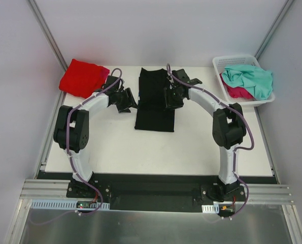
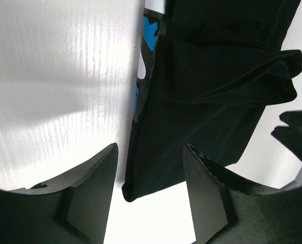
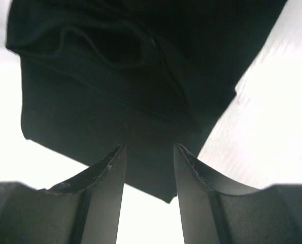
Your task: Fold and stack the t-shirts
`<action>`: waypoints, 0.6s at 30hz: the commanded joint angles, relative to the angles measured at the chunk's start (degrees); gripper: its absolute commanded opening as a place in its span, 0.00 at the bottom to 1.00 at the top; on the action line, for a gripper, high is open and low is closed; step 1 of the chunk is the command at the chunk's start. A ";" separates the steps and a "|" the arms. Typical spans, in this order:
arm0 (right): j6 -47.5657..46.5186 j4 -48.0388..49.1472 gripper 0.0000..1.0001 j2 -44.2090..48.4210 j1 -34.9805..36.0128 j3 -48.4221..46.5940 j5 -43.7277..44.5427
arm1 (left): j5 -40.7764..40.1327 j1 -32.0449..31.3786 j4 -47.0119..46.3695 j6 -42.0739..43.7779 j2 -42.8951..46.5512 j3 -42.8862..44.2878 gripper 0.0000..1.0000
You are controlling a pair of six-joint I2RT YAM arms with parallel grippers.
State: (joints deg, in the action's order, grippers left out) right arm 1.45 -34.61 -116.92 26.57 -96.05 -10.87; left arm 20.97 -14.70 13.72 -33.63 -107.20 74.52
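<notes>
Left claw (image 2: 151, 150): fingers spread, nothing between them; it hangs low at the left long edge of the black shirt (image 1: 155, 109). Right claw (image 3: 149, 147): also spread and holding nothing, over the shirt's right edge, with cloth showing beyond the gap.

Black shirt: it lies flat on the table (image 1: 156, 152), mid-far, between the two claws. It is folded into a long narrow strip that runs away from the bases. In the left wrist view, layered folds are visible and a blue patch shows at the edge.

Step in hand, as we judge it: the sides are folded in and the end-to-end fold is not yet made. For the next move we expect each claw must pinch a corner of one short end, through all layers, then carry it over to the other end evenly. A grip on one layer only would pull the strip open.

Red shirt (image 1: 82, 77): folded at the far left corner, well apart from the black one. We take it as the base of the stack.

Basket (image 1: 240, 59): at the far right. It holds a crumpled teal shirt (image 1: 249, 79) on top of a pink shirt (image 1: 238, 92). Both are unfolded.
</notes>
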 commanded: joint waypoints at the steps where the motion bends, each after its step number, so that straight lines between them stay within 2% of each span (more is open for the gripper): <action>1: 0.30 -1.69 0.45 -4.44 0.15 -8.26 1.12 | 1.26 -0.68 -1.23 -0.21 1.99 2.56 0.54; 9: 1.18 -4.15 0.44 -12.01 -0.03 -16.54 -0.81 | 1.00 -0.59 -0.88 0.23 3.49 1.68 0.54; 18: -0.13 -0.55 0.43 -1.04 1.90 -7.49 -0.65 | 1.53 -0.68 -0.79 -0.12 4.80 0.28 0.54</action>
State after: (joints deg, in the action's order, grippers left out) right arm 1.98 -35.59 -126.32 27.05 -105.78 -11.25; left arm 21.02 -14.70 13.41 -33.63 -106.15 75.22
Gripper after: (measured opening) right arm 0.428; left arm 0.535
